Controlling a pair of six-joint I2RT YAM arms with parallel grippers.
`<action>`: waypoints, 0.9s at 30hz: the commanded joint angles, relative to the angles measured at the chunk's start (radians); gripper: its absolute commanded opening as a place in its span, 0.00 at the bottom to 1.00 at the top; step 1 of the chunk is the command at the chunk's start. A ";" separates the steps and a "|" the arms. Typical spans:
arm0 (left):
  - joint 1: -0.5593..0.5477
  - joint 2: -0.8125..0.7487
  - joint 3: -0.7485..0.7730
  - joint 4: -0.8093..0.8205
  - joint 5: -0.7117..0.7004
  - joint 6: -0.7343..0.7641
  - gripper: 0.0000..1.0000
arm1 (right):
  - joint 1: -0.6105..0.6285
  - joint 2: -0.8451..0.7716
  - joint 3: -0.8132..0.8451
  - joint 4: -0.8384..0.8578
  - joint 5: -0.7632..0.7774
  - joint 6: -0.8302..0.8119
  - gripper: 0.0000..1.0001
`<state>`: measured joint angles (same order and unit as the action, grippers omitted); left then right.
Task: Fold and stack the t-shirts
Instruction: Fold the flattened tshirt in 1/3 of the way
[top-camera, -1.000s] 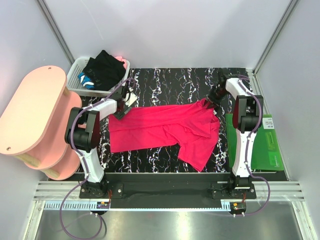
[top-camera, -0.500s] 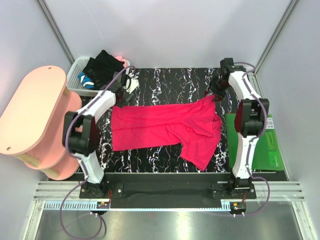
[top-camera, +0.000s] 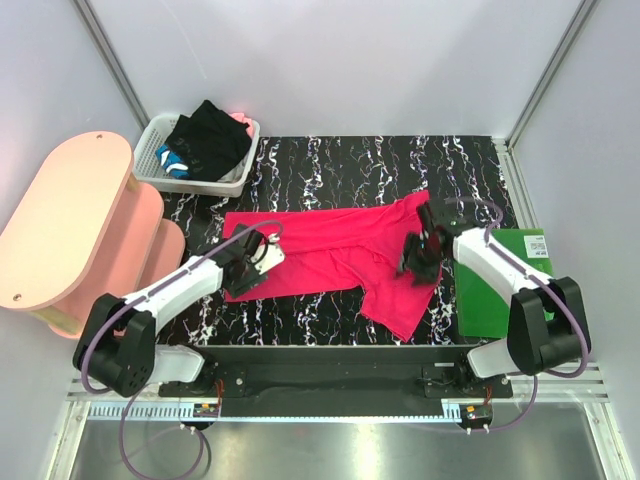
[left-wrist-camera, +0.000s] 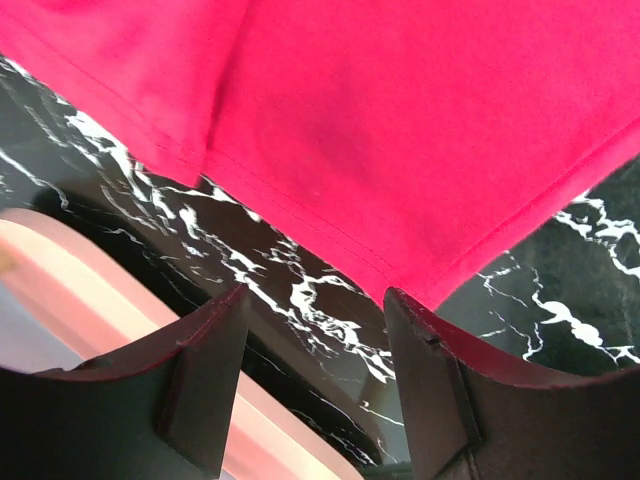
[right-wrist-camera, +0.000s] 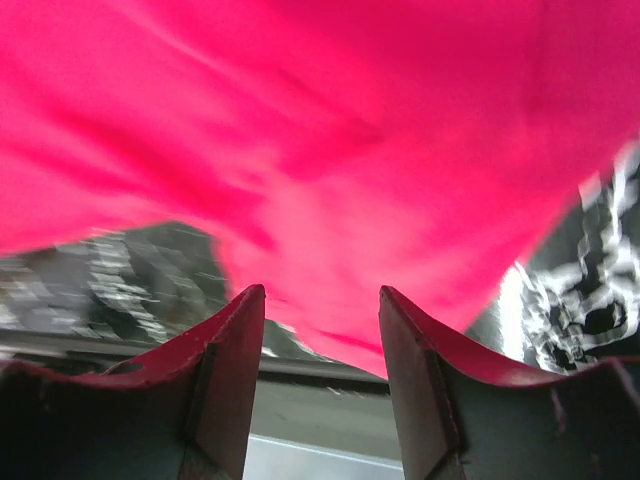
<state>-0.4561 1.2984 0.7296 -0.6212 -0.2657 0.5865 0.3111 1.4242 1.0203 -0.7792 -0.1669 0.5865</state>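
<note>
The pinkish-red t-shirt (top-camera: 330, 245) lies spread across the middle of the black marbled table (top-camera: 330, 165), with one sleeve trailing toward the near right. My left gripper (top-camera: 240, 276) hovers over the shirt's near-left corner. In the left wrist view it (left-wrist-camera: 315, 300) is open with only table between the fingers, and the red hem (left-wrist-camera: 400, 130) lies just ahead. My right gripper (top-camera: 411, 260) is above the shirt's right part. Seen from the right wrist it (right-wrist-camera: 320, 295) is open and empty, with red cloth (right-wrist-camera: 350, 120) beyond it. The black t-shirt (top-camera: 208, 140) sits crumpled in the basket.
A white slotted basket (top-camera: 158, 168) stands at the far-left corner. A pink three-tier shelf (top-camera: 70, 220) runs along the left side. A green mat (top-camera: 505, 290) lies at the right edge, next to the right arm. Grey walls close in the table.
Both grippers have drawn back from the shirt's far edge toward the near side. The right jaws have widened and left the shirt's far-right corner, and the shirt has shifted slightly.
</note>
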 joint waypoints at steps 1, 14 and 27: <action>0.013 0.027 -0.002 0.095 -0.032 0.018 0.61 | 0.020 -0.065 -0.150 0.099 -0.016 0.082 0.57; 0.164 0.274 -0.019 0.242 -0.069 0.107 0.58 | 0.020 0.111 -0.198 0.139 -0.003 0.052 0.54; 0.197 0.156 -0.036 0.184 -0.044 0.122 0.57 | 0.020 0.084 -0.250 0.140 0.003 0.049 0.54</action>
<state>-0.2539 1.5013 0.7044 -0.3477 -0.3817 0.7361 0.3244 1.5299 0.7963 -0.6498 -0.1783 0.6418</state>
